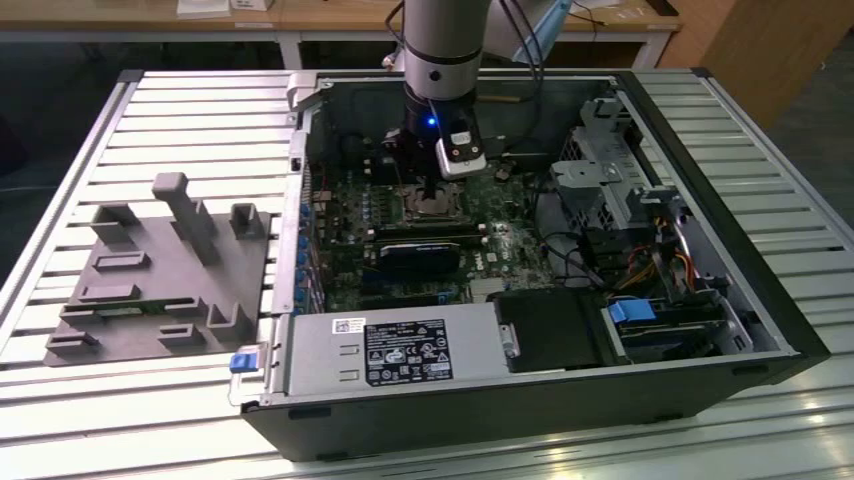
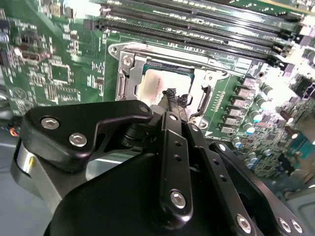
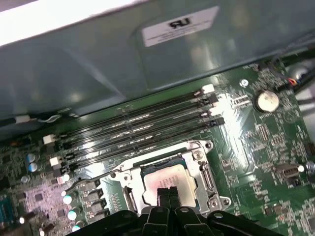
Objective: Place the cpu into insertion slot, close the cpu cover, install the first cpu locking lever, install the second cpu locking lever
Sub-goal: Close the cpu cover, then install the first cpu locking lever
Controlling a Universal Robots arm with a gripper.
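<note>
Gripper [image 3: 168,194] was pinched closed on nothing, its tips poised right at the cpu [image 3: 164,178]. The chip lay directly beneath it in the insertion slot [image 3: 205,173], with memory slots [image 3: 138,130] just beyond.

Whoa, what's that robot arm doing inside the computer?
A robot arm reaches into an open computer case, its tool right over the cpu. The cpu lies in the insertion slot, with the silvery cpu cover framing it. The tool's fingertips are pressed together, holding nothing. I can't tell whether the locking levers are fastened.
</note>
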